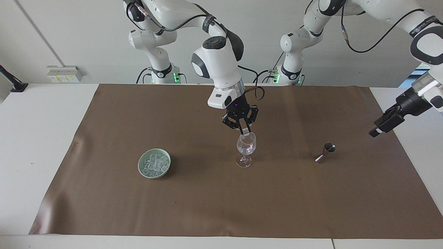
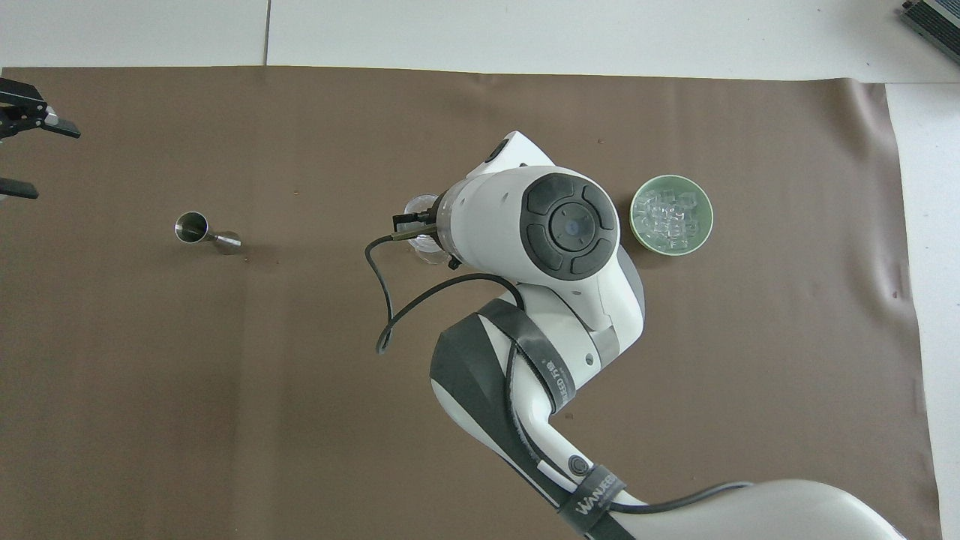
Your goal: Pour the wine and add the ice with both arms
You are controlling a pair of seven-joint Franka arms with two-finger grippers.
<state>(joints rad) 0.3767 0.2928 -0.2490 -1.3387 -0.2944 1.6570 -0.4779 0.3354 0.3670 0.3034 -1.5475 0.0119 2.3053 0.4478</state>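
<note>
Right pincer points down at a slant over the stemmed glass mid-bench, tips at the glass mouth, clamped on 1 clear ice cube. The cube is too small to read a long axis or facing. The glass stands upright, stem vertical, mouth up, with more clear pieces inside the bowl.

The rest of the ice is heaped in a green bowl toward the right arm's end of the bench, well apart from the glass; cubes jumbled, no common direction.

A metal jigger sits toward the left arm's end, tilted, cup mouth facing up and toward the robots in the facing view.

Left pincer is up over the brown mat's edge at the left arm's end, fingers spread apart and holding nothing, well apart from the jigger.

View differences: the facing view shows the right pincer's tips, the held cube and its meeting with the glass rim. In the overhead view the right arm's wrist covers all that; only a sliver of the glass peeks out beside it. The overhead view shows the 2 separated fingers of the left pincer at the frame edge, plus the bowl's cubes and the jigger mouth from above.
</note>
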